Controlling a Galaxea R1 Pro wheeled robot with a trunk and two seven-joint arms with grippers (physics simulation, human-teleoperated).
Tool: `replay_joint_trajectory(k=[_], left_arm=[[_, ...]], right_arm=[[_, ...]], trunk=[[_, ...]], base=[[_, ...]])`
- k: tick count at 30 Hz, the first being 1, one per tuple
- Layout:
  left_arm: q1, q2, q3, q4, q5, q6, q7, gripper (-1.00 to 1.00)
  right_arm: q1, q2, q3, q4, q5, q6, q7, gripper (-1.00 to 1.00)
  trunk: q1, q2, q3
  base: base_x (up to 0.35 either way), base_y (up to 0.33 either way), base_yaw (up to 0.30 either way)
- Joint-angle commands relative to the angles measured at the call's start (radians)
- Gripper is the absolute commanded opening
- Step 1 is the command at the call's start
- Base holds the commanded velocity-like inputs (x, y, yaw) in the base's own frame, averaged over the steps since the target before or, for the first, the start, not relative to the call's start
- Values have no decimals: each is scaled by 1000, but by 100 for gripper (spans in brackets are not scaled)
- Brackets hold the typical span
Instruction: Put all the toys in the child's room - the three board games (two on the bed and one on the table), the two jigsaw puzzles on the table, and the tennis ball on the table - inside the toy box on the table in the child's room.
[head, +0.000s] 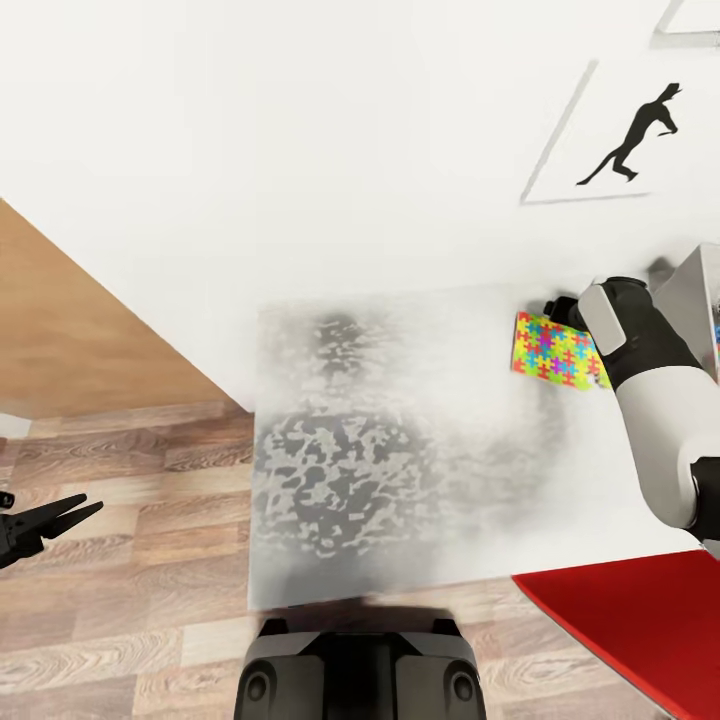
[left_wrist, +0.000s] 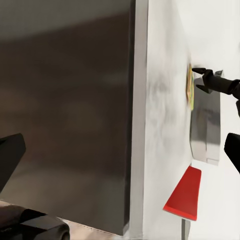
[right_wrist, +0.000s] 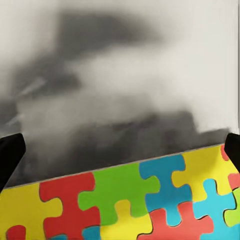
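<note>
Far left in our head view, our left gripper (head: 75, 512) hangs out over the wood-plank floor (head: 130, 560), well away from the table. Its two dark fingers are spread wide apart, and there's nothing between them. Behind it there's a tan wooden panel (head: 70, 340) running up along the white wall (head: 300, 120).

Moving toward the middle, we get the table (head: 400, 440), a pale grey top with a blotchy dark reflection across it. Our own dark base (head: 360, 670) sits right at its near edge.

Further right, one jigsaw puzzle (head: 555, 350) lies flat on the table near the far edge, all yellow, green, red and blue interlocking pieces. Our right gripper (head: 560, 308) is right at the puzzle's far edge, with the white and black forearm coming in from the right. From the right wrist camera the puzzle (right_wrist: 130, 205) spreads wide just ahead of the camera, and the dark fingertips (right_wrist: 10, 160) poke in at both sides of the shot, far apart, so that pincer is spread wide and not clamped on anything.

Just beyond the arm, at the right edge, we see a slice of the grey toy box (head: 695, 300). Near the bottom right there's a flat red thing (head: 630, 630), and up on the wall a poster with a black dinosaur silhouette (head: 630, 135).
</note>
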Motion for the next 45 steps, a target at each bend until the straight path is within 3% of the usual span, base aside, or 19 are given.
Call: replay_joint_trajectory(k=[1, 20, 45], left_arm=[[0, 0, 0, 0, -2, 11, -4, 100], [1, 0, 0, -1, -3, 11, -4, 100], [0, 0, 0, -1, 0, 11, -4, 100]], right_arm=[[0, -1, 4, 7, -30, -1, -8, 100], [0, -2, 4, 7, -33, -1, -7, 100], [0, -2, 4, 7, -35, -1, -7, 100]], trunk=[[0, -1, -1], [0, -1, -1], [0, -1, -1]], base=[[-128, 12, 0], [-80, 47, 0], [-215, 70, 0]])
